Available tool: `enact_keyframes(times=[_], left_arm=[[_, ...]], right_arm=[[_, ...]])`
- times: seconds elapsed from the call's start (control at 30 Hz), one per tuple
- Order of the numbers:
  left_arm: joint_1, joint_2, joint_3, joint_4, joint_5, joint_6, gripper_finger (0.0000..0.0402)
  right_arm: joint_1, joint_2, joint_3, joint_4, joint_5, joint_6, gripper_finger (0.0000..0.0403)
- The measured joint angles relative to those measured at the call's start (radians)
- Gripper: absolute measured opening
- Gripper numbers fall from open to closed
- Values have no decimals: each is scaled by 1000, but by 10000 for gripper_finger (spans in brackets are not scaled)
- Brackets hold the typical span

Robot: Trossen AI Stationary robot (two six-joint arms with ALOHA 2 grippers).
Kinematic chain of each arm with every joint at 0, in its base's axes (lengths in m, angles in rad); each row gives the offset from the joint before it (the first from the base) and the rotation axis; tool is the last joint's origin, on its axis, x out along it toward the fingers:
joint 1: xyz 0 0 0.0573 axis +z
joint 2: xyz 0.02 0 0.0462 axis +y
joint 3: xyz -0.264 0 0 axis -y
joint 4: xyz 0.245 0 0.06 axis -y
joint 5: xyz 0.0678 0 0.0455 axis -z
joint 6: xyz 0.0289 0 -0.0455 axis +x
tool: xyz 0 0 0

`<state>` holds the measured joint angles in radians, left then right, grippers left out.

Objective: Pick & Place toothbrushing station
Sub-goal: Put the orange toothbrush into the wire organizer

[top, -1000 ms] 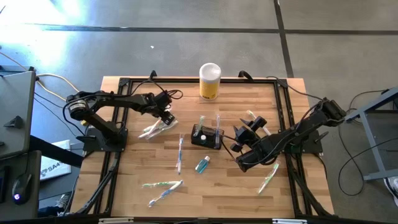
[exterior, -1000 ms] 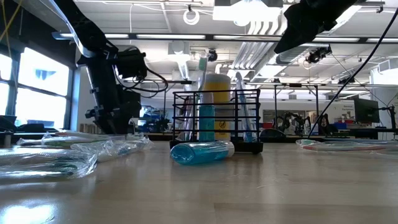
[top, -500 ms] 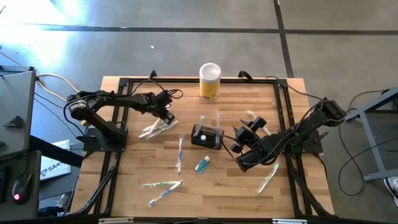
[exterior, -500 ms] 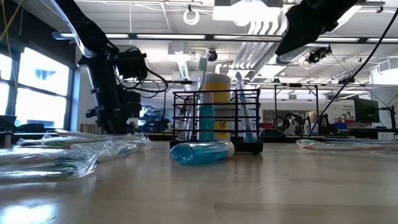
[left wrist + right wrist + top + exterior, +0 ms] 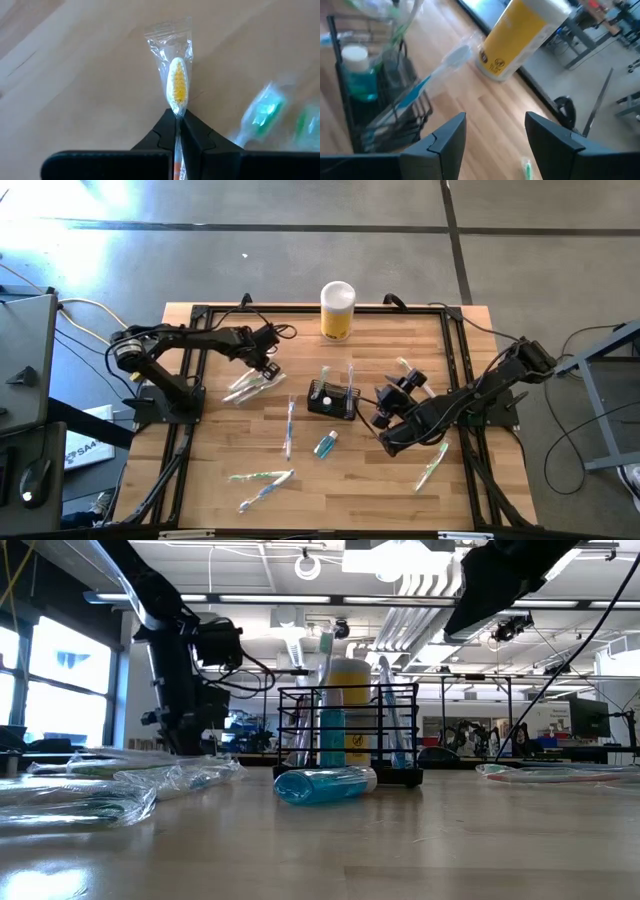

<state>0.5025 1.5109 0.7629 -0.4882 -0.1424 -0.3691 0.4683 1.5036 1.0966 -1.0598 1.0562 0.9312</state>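
While my left gripper (image 5: 177, 131) is clamped on a wrapped yellow-bristled toothbrush (image 5: 177, 90) lying on the table (image 5: 380, 480), the black mesh caddy (image 5: 331, 399) sits mid-table; my right gripper (image 5: 495, 137) hovers just beside it, fingers spread, empty.

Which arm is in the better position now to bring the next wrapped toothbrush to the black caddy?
The left. Its gripper is already shut on a yellow-bristled wrapped toothbrush, a short way to the left of the caddy. The right gripper hangs open beside the caddy and holds nothing.
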Motion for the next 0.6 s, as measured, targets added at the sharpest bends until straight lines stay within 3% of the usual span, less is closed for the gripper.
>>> enact_keyframes(times=[0.17, 0.37, 0.6], left_arm=[[-33, -54, 112, -156, -45, 2, 2], [-99, -146, 209, -277, -133, -2, 1], [-195, -313, 241, -276, -142, 8, 0]], right_arm=[[0, 0, 0, -1, -71, -46, 195], [1, 0, 0, -6, -71, -46, 195], [1, 0, 0, -16, -70, -38, 195]])
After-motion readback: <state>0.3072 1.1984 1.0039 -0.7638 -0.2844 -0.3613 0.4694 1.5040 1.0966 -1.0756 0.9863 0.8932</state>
